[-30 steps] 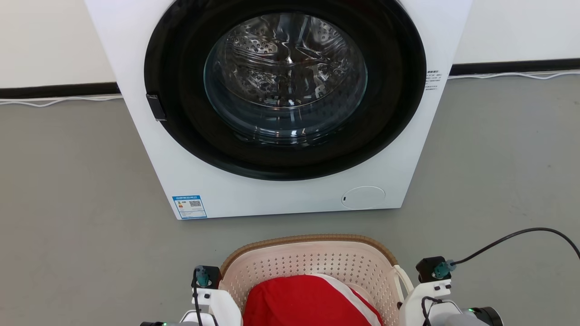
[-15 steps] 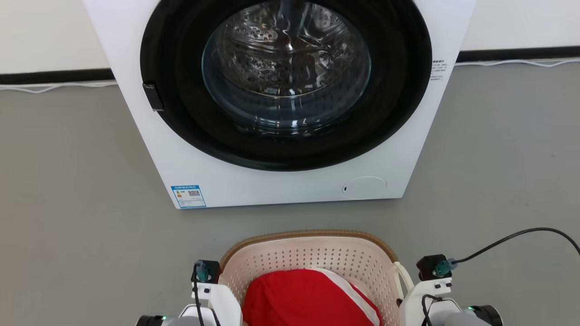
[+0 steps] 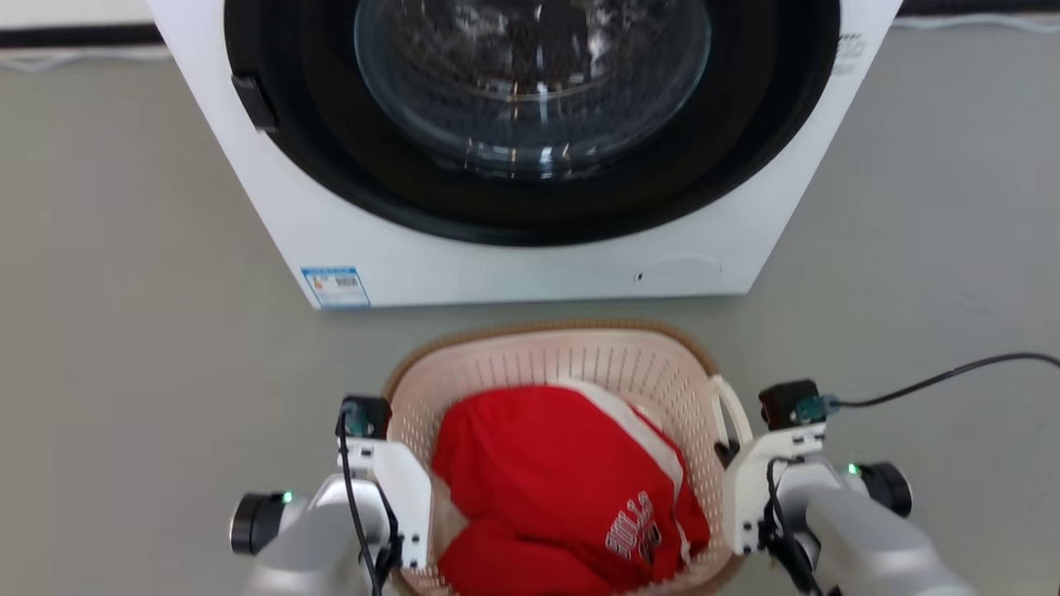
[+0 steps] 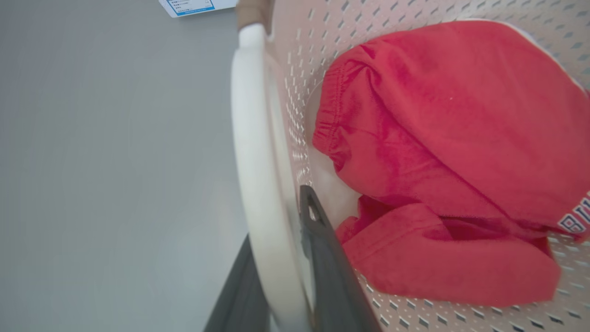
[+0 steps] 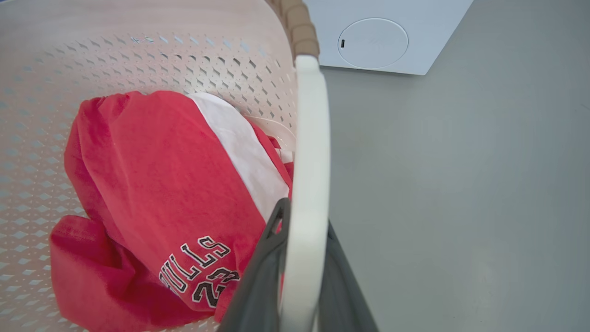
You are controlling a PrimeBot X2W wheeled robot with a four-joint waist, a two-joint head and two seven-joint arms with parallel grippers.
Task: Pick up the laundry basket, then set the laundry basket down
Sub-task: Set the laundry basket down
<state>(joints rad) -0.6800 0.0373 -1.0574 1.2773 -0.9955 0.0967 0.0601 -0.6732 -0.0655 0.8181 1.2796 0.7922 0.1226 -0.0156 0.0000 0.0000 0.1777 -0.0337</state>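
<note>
The laundry basket (image 3: 580, 364), cream perforated plastic with a brown woven rim (image 3: 546, 329), sits low in the head view in front of the washer. It holds a red and white garment (image 3: 546, 472). My left gripper (image 4: 281, 258) is shut on the basket's left white handle (image 4: 251, 152), with one dark finger (image 4: 322, 258) inside the wall. My right gripper (image 5: 302, 240) is shut on the right white handle (image 5: 311, 138), its fingers (image 5: 262, 267) either side of it. Whether the basket rests on the floor I cannot tell.
A white front-loading washer (image 3: 513, 273) with its black-ringed glass door (image 3: 530, 91) stands just beyond the basket. Grey floor (image 3: 124, 331) spreads to both sides. A black cable (image 3: 952, 372) runs from my right wrist. My pale forearms (image 3: 323, 538) flank the basket.
The head camera has tipped down: the washer slid up the picture, and more of the basket, garment and forearms shows. Both grippers stay on the handles.
</note>
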